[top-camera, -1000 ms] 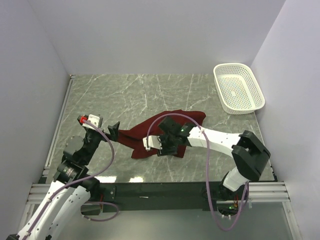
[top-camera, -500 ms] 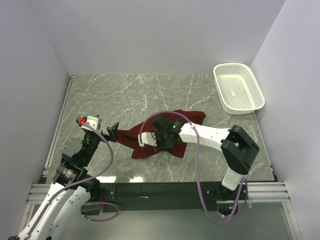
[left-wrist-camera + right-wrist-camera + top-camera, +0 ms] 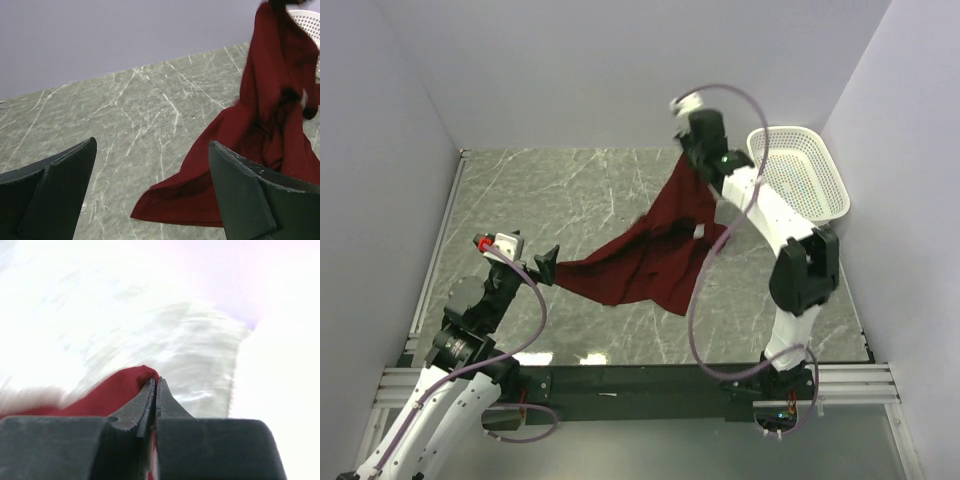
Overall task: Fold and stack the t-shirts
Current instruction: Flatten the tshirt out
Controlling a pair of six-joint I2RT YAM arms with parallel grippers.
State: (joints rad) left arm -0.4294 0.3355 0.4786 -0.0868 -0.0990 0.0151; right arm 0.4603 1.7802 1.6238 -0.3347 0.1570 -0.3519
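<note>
The maroon t-shirt (image 3: 655, 250) hangs stretched from my raised right gripper (image 3: 688, 158) at the back right down to the table, its lower part still lying on the marble. The right gripper (image 3: 155, 383) is shut on a pinch of the shirt's fabric (image 3: 120, 387). A small white neck label (image 3: 700, 233) shows on the hanging cloth. My left gripper (image 3: 548, 263) is open, held up at the left, just short of the shirt's left corner (image 3: 165, 202), which lies between and beyond its fingers (image 3: 245, 195) without touching them.
A white perforated basket (image 3: 798, 176) stands at the back right, close behind the raised right arm. The grey marble table (image 3: 560, 190) is walled on the left, back and right. The right wrist view is washed out and blurred.
My right gripper, which was low over the crumpled shirt at mid-table, has swung up and back to the right, lifting the shirt and stretching it out. The left arm has barely moved.
</note>
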